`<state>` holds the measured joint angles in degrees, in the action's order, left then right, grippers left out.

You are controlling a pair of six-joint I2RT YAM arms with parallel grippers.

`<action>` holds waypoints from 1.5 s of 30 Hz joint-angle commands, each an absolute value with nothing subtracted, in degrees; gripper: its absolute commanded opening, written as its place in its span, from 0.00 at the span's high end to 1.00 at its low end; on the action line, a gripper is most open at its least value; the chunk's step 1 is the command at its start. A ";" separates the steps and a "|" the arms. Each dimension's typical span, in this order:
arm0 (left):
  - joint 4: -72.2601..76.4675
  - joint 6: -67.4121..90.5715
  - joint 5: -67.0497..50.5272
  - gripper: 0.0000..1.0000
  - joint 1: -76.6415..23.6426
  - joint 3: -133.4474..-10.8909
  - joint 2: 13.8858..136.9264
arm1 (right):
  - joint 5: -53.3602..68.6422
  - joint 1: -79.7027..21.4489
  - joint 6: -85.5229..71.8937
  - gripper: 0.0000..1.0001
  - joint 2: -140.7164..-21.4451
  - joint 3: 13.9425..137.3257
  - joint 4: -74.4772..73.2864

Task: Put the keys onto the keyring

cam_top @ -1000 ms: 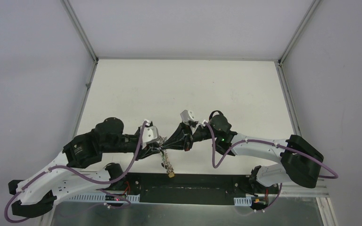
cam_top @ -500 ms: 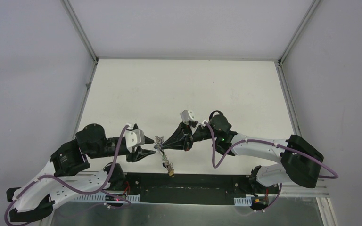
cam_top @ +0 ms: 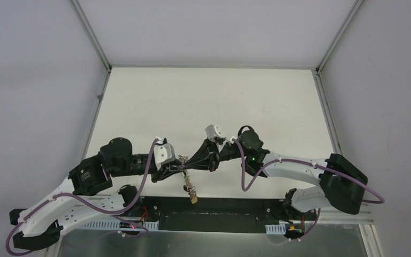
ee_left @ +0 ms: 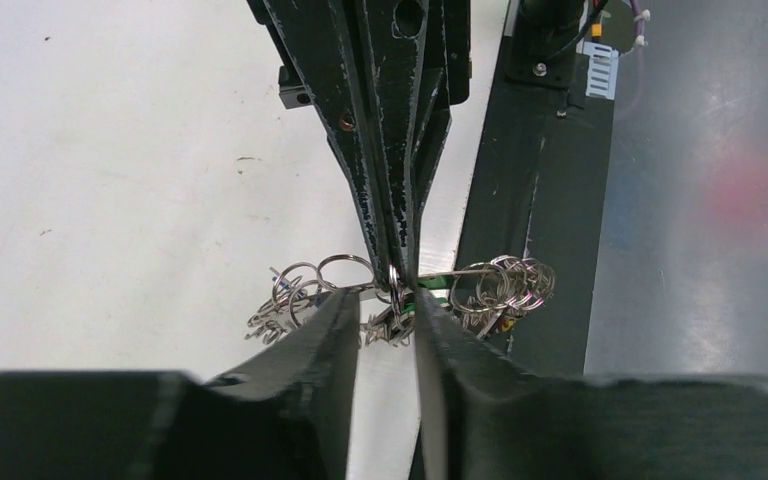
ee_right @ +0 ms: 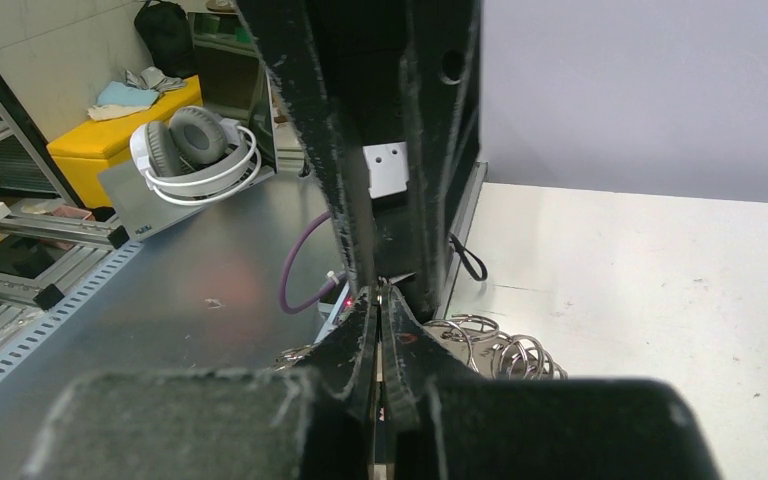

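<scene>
The keyring (cam_top: 191, 187) hangs between both grippers above the table's near edge, its string of small keys dangling toward the black rail. My right gripper (cam_top: 186, 167) is shut on the ring's wire; in the left wrist view it (ee_left: 397, 272) comes down from the top, pinching it. My left gripper (ee_left: 388, 300) stands slightly open, one fingertip on either side of that pinch point and of a small bunch of keys (ee_left: 392, 322). A green tag (ee_left: 430, 283) peeks out beside the right fingertip. Loops of the keyring (ee_left: 515, 282) spread to both sides. The right wrist view has my right gripper (ee_right: 378, 300) shut and ring loops (ee_right: 515, 352) beside it.
The white table (cam_top: 208, 101) lies beyond the grippers, with white walls on three sides. A black base rail (cam_top: 219, 206) and a grey metal bench (cam_top: 219, 241) run along the near edge. Headphones (ee_right: 195, 150) lie on the bench off the table.
Half a second ago the left gripper had drawn back left, open and off the ring. It has moved right again and narrowed around the ring. The right arm has kept still.
</scene>
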<state>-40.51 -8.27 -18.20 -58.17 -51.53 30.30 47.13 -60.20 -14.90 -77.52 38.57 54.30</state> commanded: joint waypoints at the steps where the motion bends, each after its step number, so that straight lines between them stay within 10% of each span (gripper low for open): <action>1: -37.20 -7.47 -19.63 0.79 -58.47 -50.98 31.73 | 46.06 -60.34 -14.61 1.00 -74.46 38.95 60.14; 7: -37.25 -8.02 -20.21 1.00 -58.48 -50.95 32.34 | 45.71 -60.38 -14.45 1.00 -74.19 38.76 60.03; 16: -38.84 -7.48 -16.53 1.00 -58.54 -52.34 31.45 | 44.47 -60.30 -14.17 0.98 -73.51 38.57 59.09; 21: -41.89 -5.96 -12.05 1.00 -58.47 -56.10 32.72 | 43.21 -60.29 -13.87 0.61 -71.70 38.13 57.43; 27: -50.43 -8.09 -10.76 1.00 -58.45 -63.94 37.95 | 38.91 -60.31 -11.40 0.44 -67.66 36.82 52.00; 45: -85.41 -17.04 -8.43 1.00 -58.45 -96.93 66.81 | 32.21 -60.49 -13.75 0.51 -69.35 38.70 47.40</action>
<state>-77.93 -14.72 -9.06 -58.17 -90.52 63.68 32.12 -60.16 -12.14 -67.83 37.19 43.18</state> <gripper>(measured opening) 0.009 0.528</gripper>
